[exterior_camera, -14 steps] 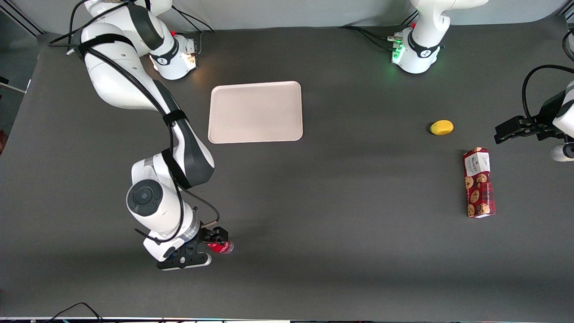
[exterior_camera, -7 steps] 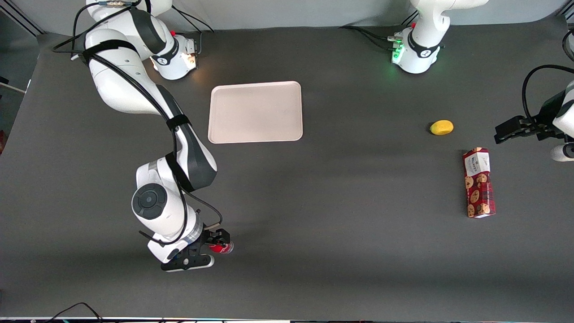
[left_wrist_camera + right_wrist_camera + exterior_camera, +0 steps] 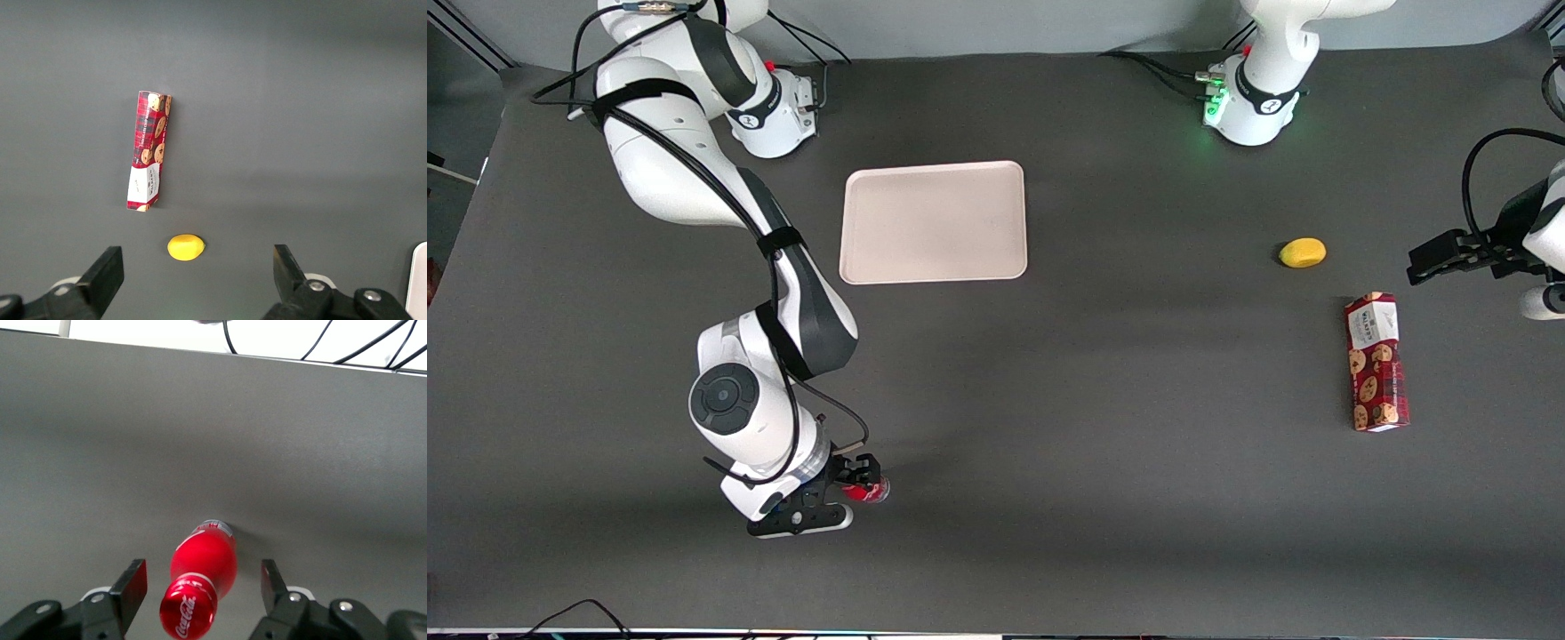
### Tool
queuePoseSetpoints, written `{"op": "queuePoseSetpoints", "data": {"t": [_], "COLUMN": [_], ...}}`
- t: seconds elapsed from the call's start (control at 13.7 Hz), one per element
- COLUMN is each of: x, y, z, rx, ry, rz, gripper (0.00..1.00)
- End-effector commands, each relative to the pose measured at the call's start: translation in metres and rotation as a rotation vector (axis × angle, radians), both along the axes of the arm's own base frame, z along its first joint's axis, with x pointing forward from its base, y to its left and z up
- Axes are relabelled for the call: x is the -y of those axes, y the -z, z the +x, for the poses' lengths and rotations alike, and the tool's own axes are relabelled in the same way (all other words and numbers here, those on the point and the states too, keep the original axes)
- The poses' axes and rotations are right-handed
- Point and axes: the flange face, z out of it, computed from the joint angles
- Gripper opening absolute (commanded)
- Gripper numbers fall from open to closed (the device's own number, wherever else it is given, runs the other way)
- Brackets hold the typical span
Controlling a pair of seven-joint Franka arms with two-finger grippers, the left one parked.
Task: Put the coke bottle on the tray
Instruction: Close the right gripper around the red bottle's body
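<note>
So I've got my gripper (image 3: 203, 587) spread wide around the upright coke bottle (image 3: 203, 568) on the counter (image 3: 1103, 444), well apart from the tray (image 3: 934, 222), nothing pinched yet, so next up is probably squeezing in on it before lifting.

This is a robotics lab. A large table (image 3: 1049, 498) covered in dark grey matting carries two white robot arms bolted at its far edge, their bases (image 3: 1249, 111) lit by small status lights, with black cables (image 3: 1156, 71) trailing off. The gripper (image 3: 860, 477) of the working arm (image 3: 720, 267) hangs low near the front edge.
</note>
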Motion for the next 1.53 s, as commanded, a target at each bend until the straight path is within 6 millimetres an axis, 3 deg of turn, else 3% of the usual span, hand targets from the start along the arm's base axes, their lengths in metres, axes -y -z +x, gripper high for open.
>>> {"op": "queuePoseSetpoints", "data": {"t": [0.0,0.29,0.66,0.95,1.09,1.31,1.46], "x": [-0.004,-0.006,-0.004,-0.004,-0.001,-0.001,0.001], "y": [0.001,0.004,0.004,0.003,-0.013,-0.056,-0.104], "z": [-0.002,-0.003,-0.002,-0.003,-0.006,-0.020,-0.036], "rx": [-0.010,-0.017,-0.017,-0.020,-0.028,-0.087,-0.114], "ry": [-0.003,-0.001,-0.005,-0.014,-0.017,-0.024,-0.025], "rz": [0.006,0.014,0.014,0.013,0.003,-0.018,-0.023], "gripper": [0.75,0.52,0.00,0.00,0.00,0.00,0.00]}}
